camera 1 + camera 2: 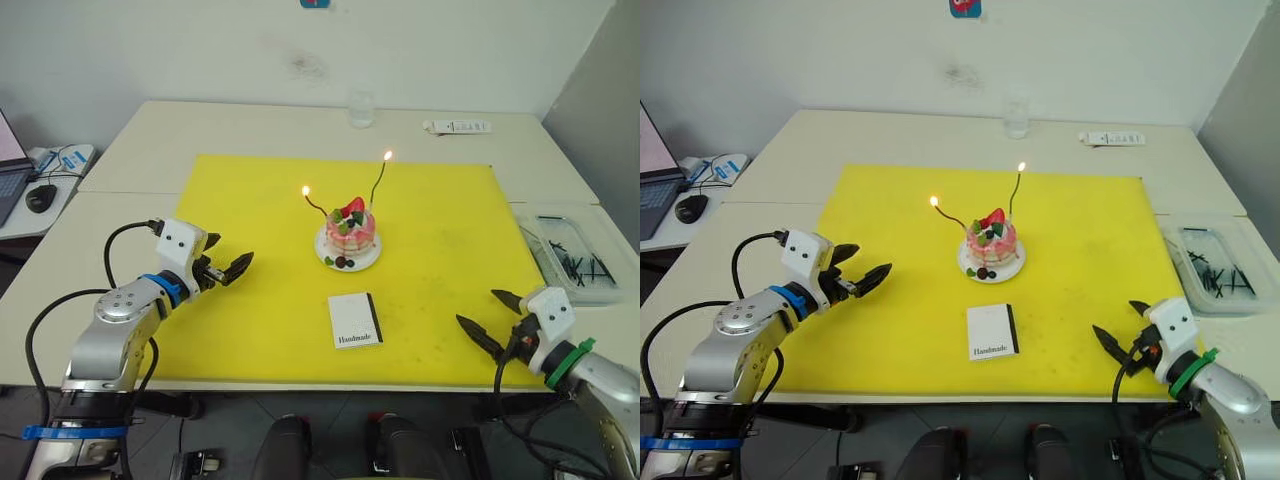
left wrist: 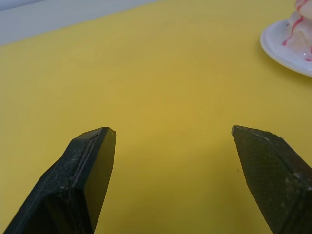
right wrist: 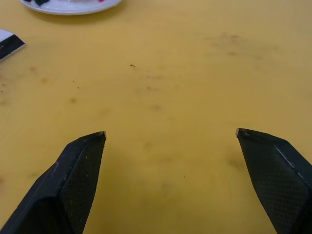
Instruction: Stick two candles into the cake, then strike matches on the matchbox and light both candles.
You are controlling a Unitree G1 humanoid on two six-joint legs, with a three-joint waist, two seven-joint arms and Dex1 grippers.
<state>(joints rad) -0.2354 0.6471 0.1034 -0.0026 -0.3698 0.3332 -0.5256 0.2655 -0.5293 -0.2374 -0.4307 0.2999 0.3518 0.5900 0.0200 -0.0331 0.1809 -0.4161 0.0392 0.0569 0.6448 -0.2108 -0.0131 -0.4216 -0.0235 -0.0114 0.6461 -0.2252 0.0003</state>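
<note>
Both candles point(image 1: 378, 182) stand lit in the cake point(image 1: 349, 232), mid-mat point(image 1: 250, 200); matchbox point(image 1: 355, 320) lies near the front edge. Left gripper point(image 1: 228, 266) and right gripper point(image 1: 488, 318) are held wide, empty. Candles judged thin, bendy, fragile — best gripped low, lightly.

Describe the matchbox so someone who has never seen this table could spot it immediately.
Find the large yellow mat covering the middle of the pale table. Near its front edge, just in front of the cake on its white plate, lies the matchbox: a flat white rectangle, the only box on the mat, with "Handmade" printed in black and a dark strip along one side.
</note>
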